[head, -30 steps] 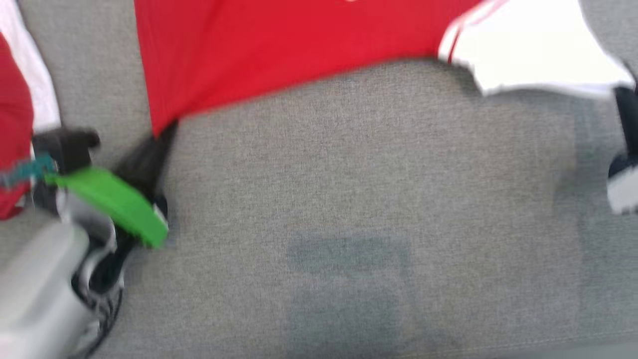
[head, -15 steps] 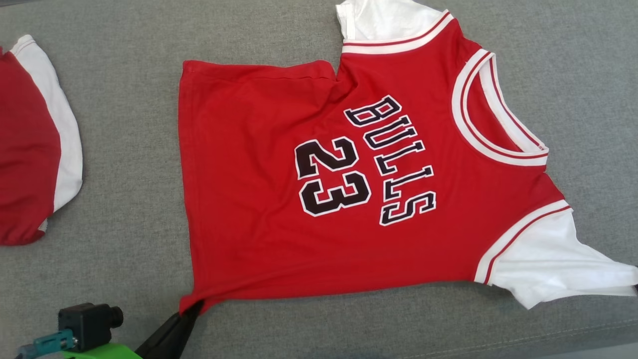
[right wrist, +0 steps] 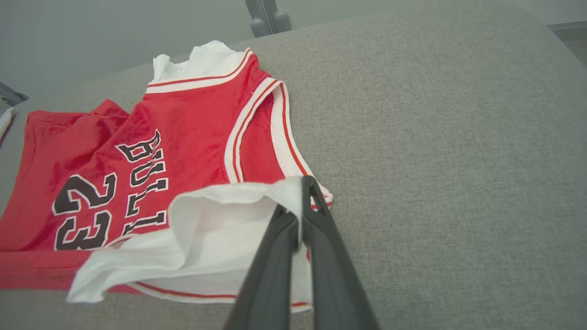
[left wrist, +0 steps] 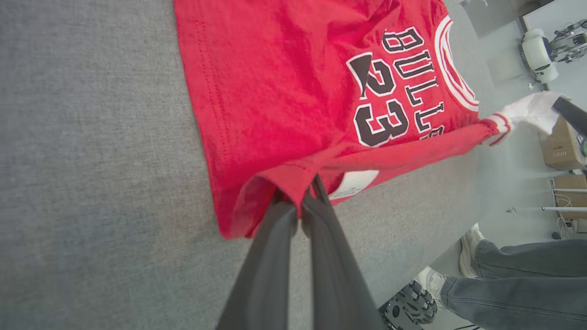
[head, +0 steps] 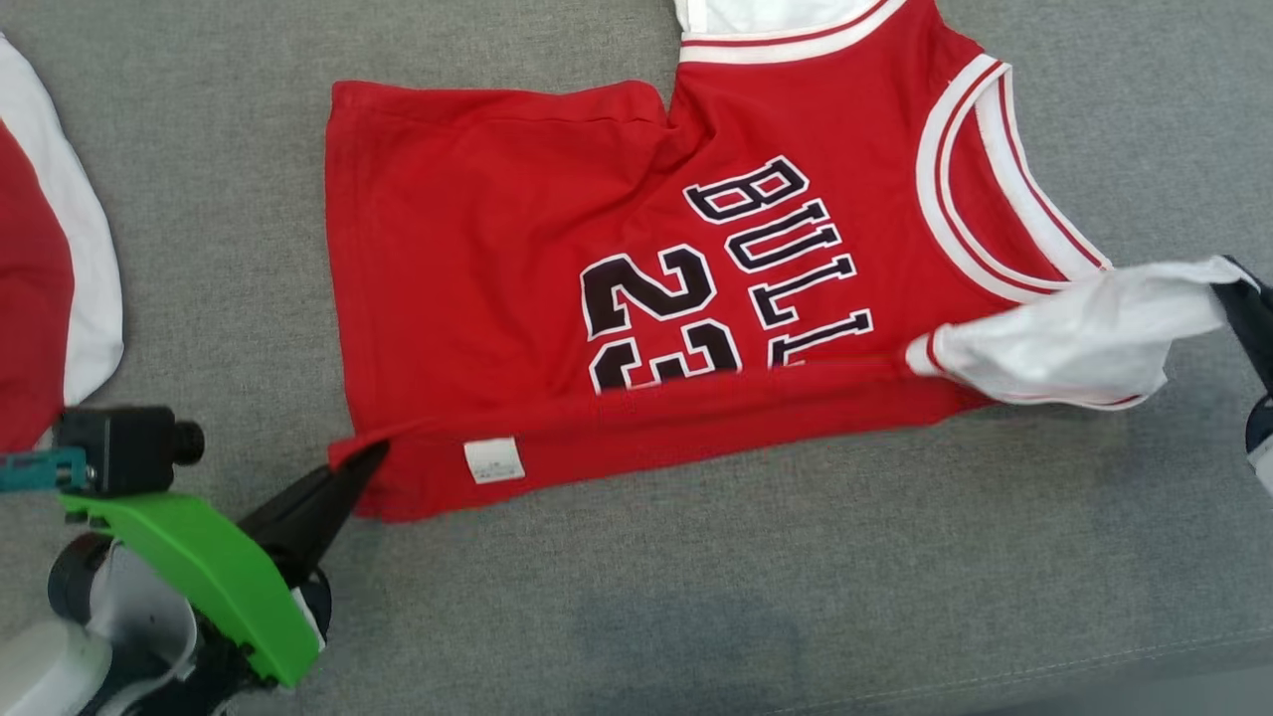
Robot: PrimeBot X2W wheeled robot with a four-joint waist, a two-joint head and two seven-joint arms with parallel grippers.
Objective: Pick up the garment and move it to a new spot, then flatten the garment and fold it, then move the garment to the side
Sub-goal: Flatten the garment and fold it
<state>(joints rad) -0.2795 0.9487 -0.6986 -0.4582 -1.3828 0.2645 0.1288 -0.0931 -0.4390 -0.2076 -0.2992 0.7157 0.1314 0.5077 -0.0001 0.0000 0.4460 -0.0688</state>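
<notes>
The garment (head: 517, 259) is a red jersey with white sleeves and black "BULLS 23" lettering, spread on the grey cloth surface (head: 696, 597). Its near long edge is lifted and turned over toward the lettering, showing a white label (head: 493, 460). My left gripper (head: 363, 459) is shut on the garment's near hem corner, seen up close in the left wrist view (left wrist: 300, 201). My right gripper (head: 1228, 283) at the right edge is shut on the white sleeve (head: 1074, 333); the right wrist view shows the same pinch (right wrist: 300, 201) on the sleeve (right wrist: 202, 238).
Another red and white garment (head: 50, 268) lies at the left edge. The left wrist view shows a person's jeans leg and shoes (left wrist: 504, 275) beside the surface, cardboard boxes (left wrist: 559, 146) on the floor and another robot (left wrist: 536, 50) in the distance.
The head camera has shifted between frames. Both grippers have lifted the garment's near edge and carried it over the lower part of the lettering; the label now shows.
</notes>
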